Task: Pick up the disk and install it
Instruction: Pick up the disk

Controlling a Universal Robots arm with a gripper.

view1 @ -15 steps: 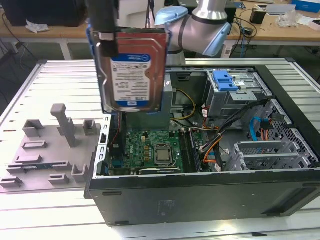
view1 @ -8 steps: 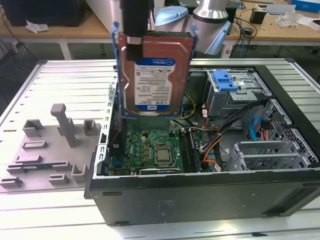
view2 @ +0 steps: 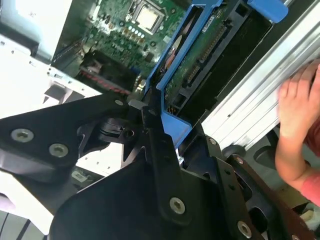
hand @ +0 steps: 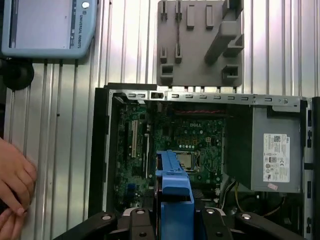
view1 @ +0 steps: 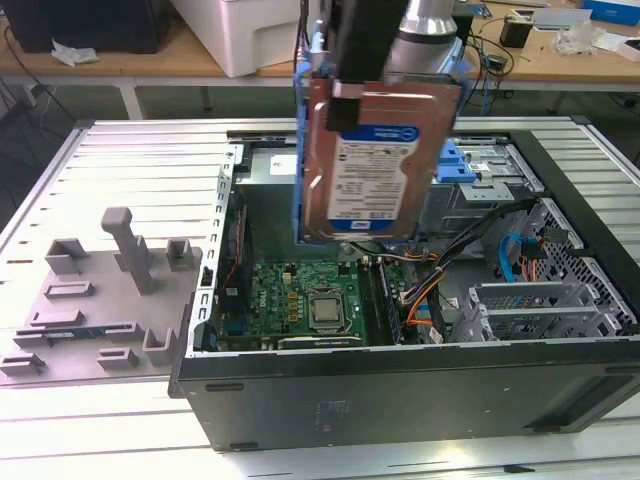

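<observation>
Holds the disk (view1: 375,165) clamped in the gripper (view2: 150,112) above the open case (view1: 400,395), risking a drop onto the motherboard (view1: 295,300) by slipping.

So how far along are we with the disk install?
Pickup looks done: the gripper is shut on the disk and holds it on edge above the open computer case, over the motherboard. Installation is left: the disk is not yet seated in the drive cage on the exterior view's right.
</observation>
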